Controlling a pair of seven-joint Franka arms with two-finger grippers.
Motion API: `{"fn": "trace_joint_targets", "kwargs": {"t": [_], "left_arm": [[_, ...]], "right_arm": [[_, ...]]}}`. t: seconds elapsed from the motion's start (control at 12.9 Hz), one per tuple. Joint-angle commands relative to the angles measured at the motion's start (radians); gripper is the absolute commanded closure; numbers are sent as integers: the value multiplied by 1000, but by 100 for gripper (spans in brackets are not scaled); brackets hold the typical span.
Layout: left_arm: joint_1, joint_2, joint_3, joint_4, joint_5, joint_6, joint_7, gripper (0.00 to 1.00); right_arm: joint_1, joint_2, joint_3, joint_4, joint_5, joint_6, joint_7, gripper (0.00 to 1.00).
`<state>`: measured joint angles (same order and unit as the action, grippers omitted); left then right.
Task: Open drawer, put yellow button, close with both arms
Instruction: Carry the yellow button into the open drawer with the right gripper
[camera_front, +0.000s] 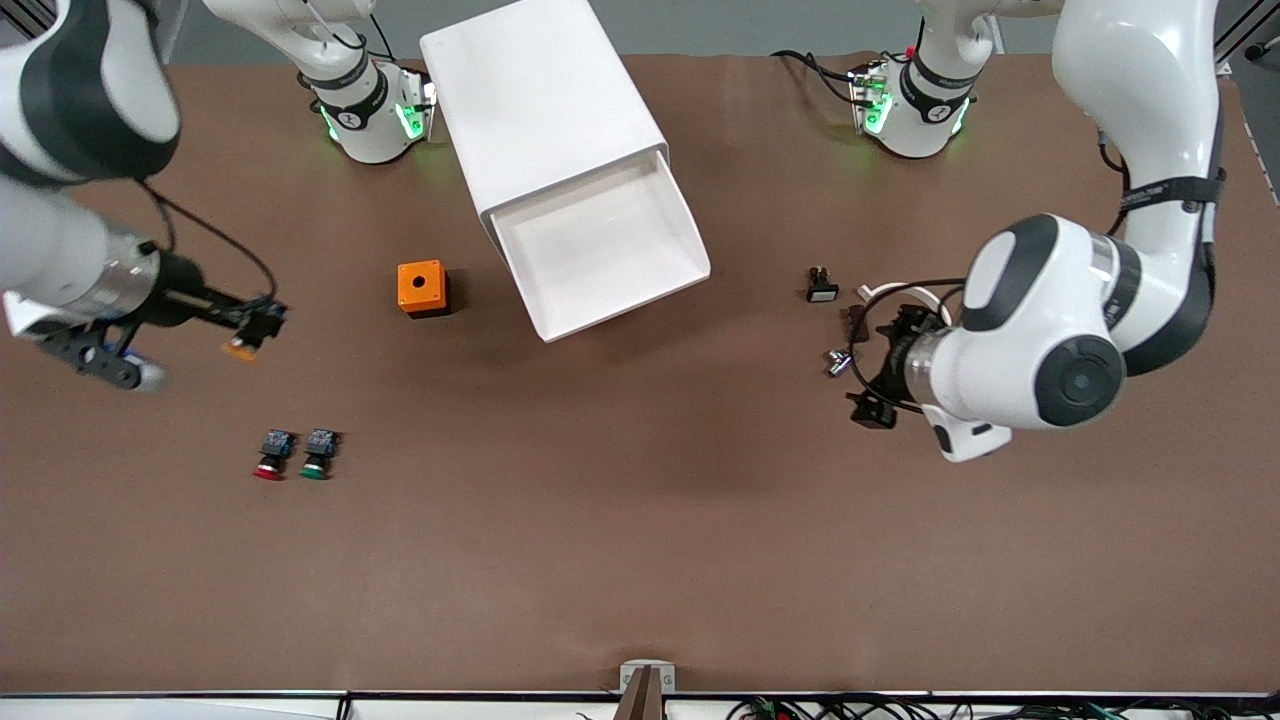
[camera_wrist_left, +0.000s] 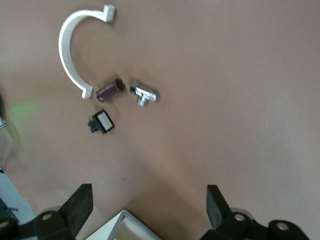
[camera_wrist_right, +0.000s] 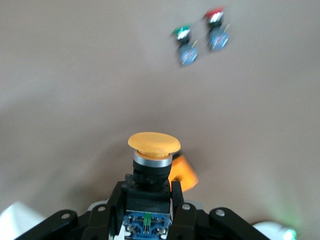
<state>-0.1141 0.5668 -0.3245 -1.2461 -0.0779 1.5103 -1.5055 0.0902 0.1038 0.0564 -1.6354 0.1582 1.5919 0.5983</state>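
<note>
The white cabinet (camera_front: 545, 110) lies mid-table with its top drawer (camera_front: 640, 283) pulled out and nothing in its tray. My right gripper (camera_front: 262, 318) hangs over the table between the orange box and the red and green buttons. It is shut on the dark body of the yellow button (camera_wrist_right: 153, 142), whose cap (camera_front: 239, 349) points away from the fingers. My left gripper (camera_front: 872, 368) hovers open and holds nothing, over small parts toward the left arm's end. In the left wrist view its fingers (camera_wrist_left: 80, 205) stand wide apart, with a white corner of the drawer (camera_wrist_left: 120, 227) between them.
An orange box (camera_front: 422, 288) with a hole stands beside the drawer. A red button (camera_front: 270, 456) and a green button (camera_front: 318, 455) lie nearer the front camera. Under the left gripper lie a white curved clip (camera_wrist_left: 70, 45), a maroon cylinder (camera_wrist_left: 110, 90), a metal piece (camera_wrist_left: 144, 93) and a black switch (camera_wrist_left: 101, 121).
</note>
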Motion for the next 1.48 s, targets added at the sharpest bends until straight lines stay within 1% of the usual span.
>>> {"fn": "trace_joint_targets", "kwargs": {"t": [0.0, 0.08, 0.16, 0.39, 0.47, 0.62, 0.78, 1.01, 1.17, 1.4], "left_arm": [[-2, -25, -82, -24, 61, 63, 59, 0], [-4, -16, -114, -32, 87, 77, 136, 0], [-9, -13, -125, -36, 93, 88, 183, 0], [-81, 18, -125, -44, 96, 163, 203, 0], [-104, 30, -125, -55, 96, 192, 208, 0], [-163, 35, -125, -102, 101, 296, 209, 0], [-190, 41, -126, -130, 101, 352, 206, 0], [-260, 59, -127, -130, 90, 353, 194, 0], [-268, 59, -126, -130, 87, 353, 189, 0], [-288, 59, -128, -138, 84, 347, 176, 0]], "right_arm": [[180, -76, -12, -66, 49, 19, 286, 100], [251, -76, -12, -66, 47, 39, 395, 100], [320, -75, -12, -70, 46, 74, 514, 100], [486, -75, -12, -118, 29, 154, 775, 100], [531, -73, -12, -121, 6, 175, 866, 100], [609, -64, -12, -121, -23, 201, 1010, 100], [663, -30, -12, -121, -57, 236, 1124, 100], [713, 37, -12, -118, -98, 313, 1256, 100], [729, 82, -12, -113, -123, 361, 1328, 100], [730, 129, -13, -104, -126, 408, 1373, 100]]}}
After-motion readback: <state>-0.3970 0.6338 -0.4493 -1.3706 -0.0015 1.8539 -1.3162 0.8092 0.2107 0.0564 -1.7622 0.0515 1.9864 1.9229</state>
